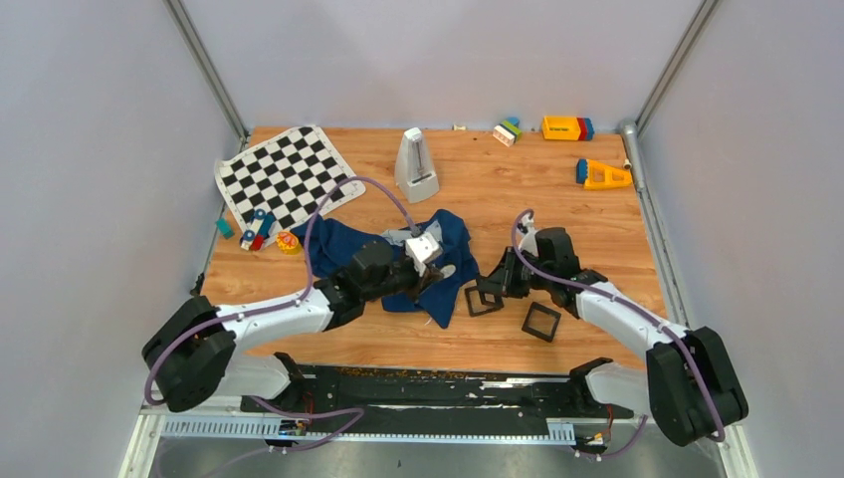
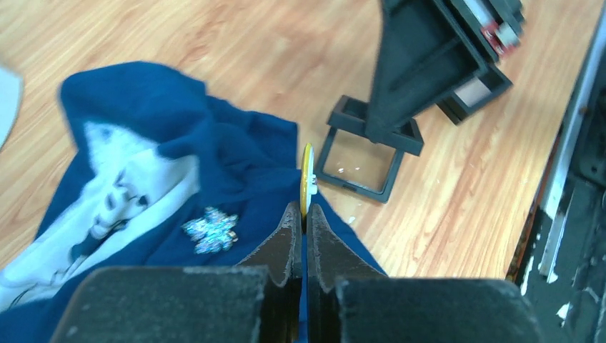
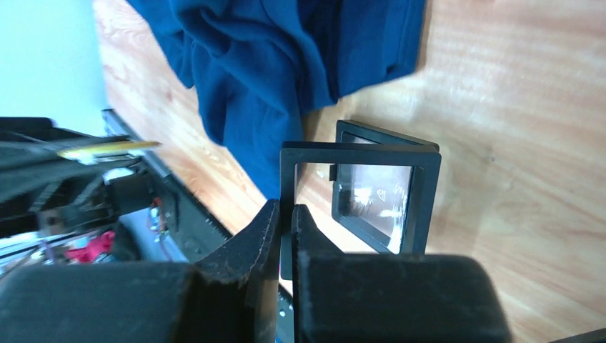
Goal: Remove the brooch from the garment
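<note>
left gripper — low, pinching brooch over garment | right gripper — clamping frame

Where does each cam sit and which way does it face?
Top external: above, behind the bases, looking down at the table; left arm and right arm show.
Left wrist: looks along the left gripper, shut on the brooch, over the garment.
Right wrist: looks along the right gripper, shut on a black frame's edge.
Shared: both wrist views show the garment and the black frame.
</note>
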Available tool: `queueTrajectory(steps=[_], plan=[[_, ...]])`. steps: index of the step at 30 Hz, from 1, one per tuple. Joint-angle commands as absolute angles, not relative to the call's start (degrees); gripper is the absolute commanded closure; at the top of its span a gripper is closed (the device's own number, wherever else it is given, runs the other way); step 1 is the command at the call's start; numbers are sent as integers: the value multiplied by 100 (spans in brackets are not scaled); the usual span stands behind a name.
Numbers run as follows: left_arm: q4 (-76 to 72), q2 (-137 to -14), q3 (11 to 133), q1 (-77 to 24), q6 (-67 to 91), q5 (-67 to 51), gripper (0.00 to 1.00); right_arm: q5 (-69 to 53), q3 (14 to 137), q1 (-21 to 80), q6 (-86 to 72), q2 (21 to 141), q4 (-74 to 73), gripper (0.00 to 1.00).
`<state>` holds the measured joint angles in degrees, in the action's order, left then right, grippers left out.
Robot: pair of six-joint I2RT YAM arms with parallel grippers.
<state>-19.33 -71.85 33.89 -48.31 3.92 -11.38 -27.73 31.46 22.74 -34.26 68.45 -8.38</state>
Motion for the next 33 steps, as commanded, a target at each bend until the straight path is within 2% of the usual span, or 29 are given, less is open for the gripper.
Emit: queueTrajectory(steps=[1, 5, 11, 15, 19, 22, 27, 30, 33], plan=[[-3422, -7421, 3001, -5196, -591, -927, 100, -4437, 2596, 1833, -4219, 6662, 765, 100], [-3486, -7731, 3054, -5256, -765, -1103, 100, -5164, 2182, 1424, -4570, 6666, 1402, 100], [-2840, -8568, 3684, -5369, -725, -1389, 100, -5241, 1885, 1066, -4614, 6421, 1417, 100], [-2208, -9010, 3992, -5325, -790, -707, 100, -5100, 1859, 985, -4549, 6259, 1243, 100], [-1954, -9459, 4277, -4727, -337, -913, 100, -4964, 1846, 945, -4553, 6218, 1196, 100], [-1472, -9795, 4606, -4343, -79, -626, 100, -4925, 1846, 942, -4521, 6264, 1195, 100], [-1517, -9408, 4385, -4211, -73, 364, 100, -5014, 1780, 941, -4590, 6282, 1368, 100], [-2125, -9025, 4042, -4255, -225, -122, 100, -5146, 1733, 947, -4667, 6305, 1502, 100], [-2762, -8598, 3578, -4704, -630, -320, 100, -5257, 1652, 943, -4728, 6346, 1626, 100]])
